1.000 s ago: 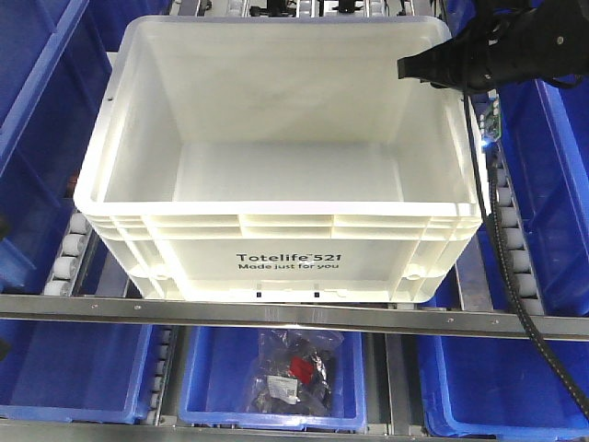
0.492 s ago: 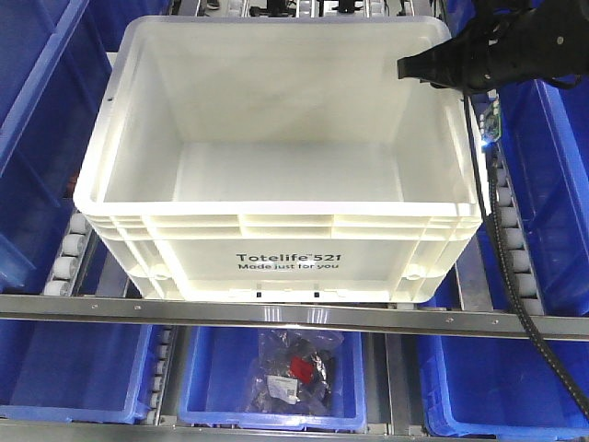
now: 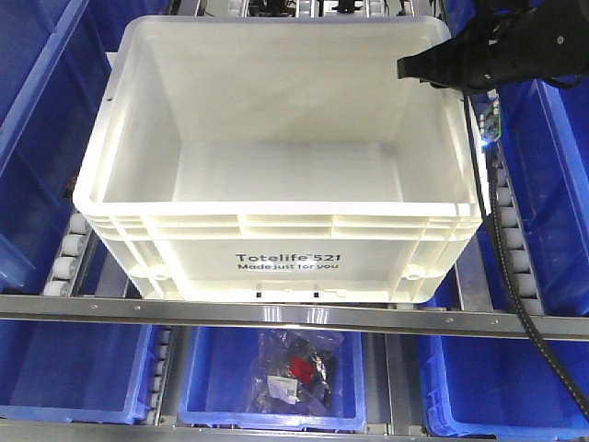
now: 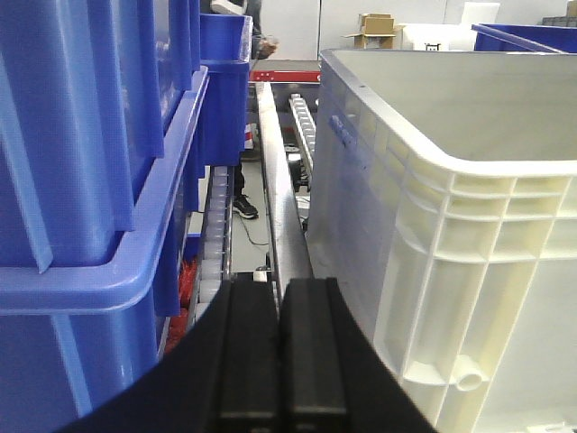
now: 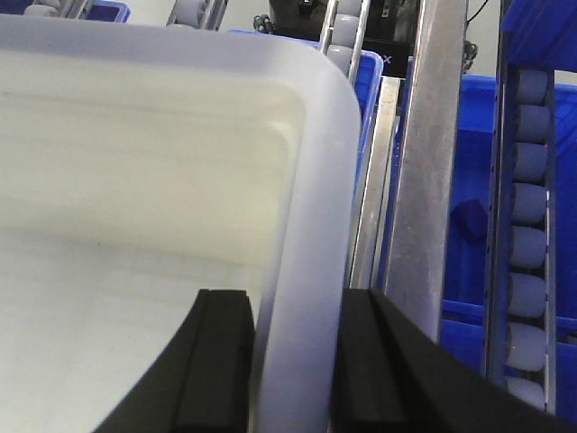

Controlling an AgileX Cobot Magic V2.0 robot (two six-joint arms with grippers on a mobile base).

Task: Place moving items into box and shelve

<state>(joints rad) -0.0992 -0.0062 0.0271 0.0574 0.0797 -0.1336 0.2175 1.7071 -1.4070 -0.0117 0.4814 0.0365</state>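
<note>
Nearest you, on the lower shelf level, a blue bin (image 3: 273,398) holds a clear bag of small items (image 3: 293,373) with a red piece showing through; further blue bins sit to its left and right.

Above it, a metal shelf rail (image 3: 294,316) runs left to right across the front view.

Behind the rail stands the white box (image 3: 276,249), printed "Totelife 521 Made just for you" on its near wall. You can see nothing inside it. It rests in a roller lane, with rollers (image 3: 66,250) visible at its left side and blue bins flanking it on both sides.

Left gripper (image 4: 278,311): in its wrist view the two black fingers lie pressed together with no gap and nothing between them. It sits on the near side, short of the box's near left corner, pointing along the rail toward the far end.

Right gripper (image 5: 293,334): its fingers (image 5: 221,356) straddle the box's right rim (image 5: 311,271), one inside the wall and one outside, closed against it. In the front view the black arm (image 3: 497,51) reaches in from the far right corner, a cable (image 3: 504,239) hanging down beside the box.
</note>
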